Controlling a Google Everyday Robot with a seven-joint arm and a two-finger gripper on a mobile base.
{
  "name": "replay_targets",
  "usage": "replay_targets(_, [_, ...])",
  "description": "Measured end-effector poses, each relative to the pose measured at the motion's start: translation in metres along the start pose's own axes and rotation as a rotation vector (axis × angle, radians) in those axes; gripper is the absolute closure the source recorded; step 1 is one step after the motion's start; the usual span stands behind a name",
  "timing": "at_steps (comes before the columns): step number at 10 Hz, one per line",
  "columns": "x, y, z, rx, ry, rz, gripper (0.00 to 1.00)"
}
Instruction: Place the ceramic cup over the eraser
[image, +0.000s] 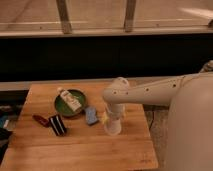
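The white ceramic cup (112, 126) stands on the wooden table (75, 150) right of centre, directly under my gripper (113, 116), which comes down on it from above. The black striped eraser (58, 124) lies on the table to the left, well apart from the cup. The arm's white wrist covers the cup's top.
A green bowl (63, 106) holding a pale packet (70, 100) sits at the back left. A blue squarish pad (91, 115) lies between bowl and cup. A dark red oblong thing (40, 120) lies left of the eraser. The table's right edge is close to the cup.
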Motion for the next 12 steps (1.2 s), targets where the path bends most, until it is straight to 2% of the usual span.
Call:
replay_targets(3, [0.011, 0.001, -0.006, 0.030, -0.001, 0.014, 0.93])
replay_targets(4, [0.011, 0.001, -0.008, 0.034, -0.004, 0.014, 0.97])
replay_targets(9, [0.002, 0.005, -0.022, 0.055, -0.026, -0.002, 0.98])
replay_targets(12, [-0.008, 0.007, -0.038, 0.077, -0.047, -0.027, 0.98])
